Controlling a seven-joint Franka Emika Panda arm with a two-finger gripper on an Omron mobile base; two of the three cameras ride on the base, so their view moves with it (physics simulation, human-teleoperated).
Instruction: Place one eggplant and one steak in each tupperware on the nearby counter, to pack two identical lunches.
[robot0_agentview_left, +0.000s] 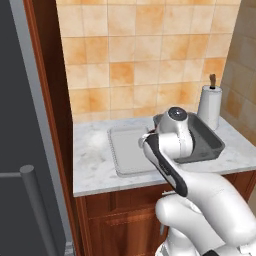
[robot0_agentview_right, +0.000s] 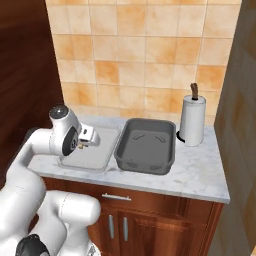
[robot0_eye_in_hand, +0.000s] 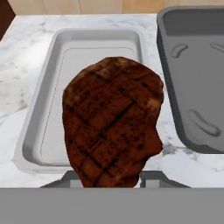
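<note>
Meanwhile the tool (robot0_eye_in_hand: 109, 175) pinches a steak (robot0_eye_in_hand: 111, 122) above the pale tupperware (robot0_eye_in_hand: 41, 109).

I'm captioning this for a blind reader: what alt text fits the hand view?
A grilled reddish-brown steak held in the shut gripper hangs over the pale grey-white tupperware on the marbled counter. The dark grey tupperware sits beside it.

steak (robot0_eye_in_hand: 111, 122) over left tupperware (robot0_eye_in_hand: 43, 109), 2nd tupperware (robot0_eye_in_hand: 192, 87) right
</note>
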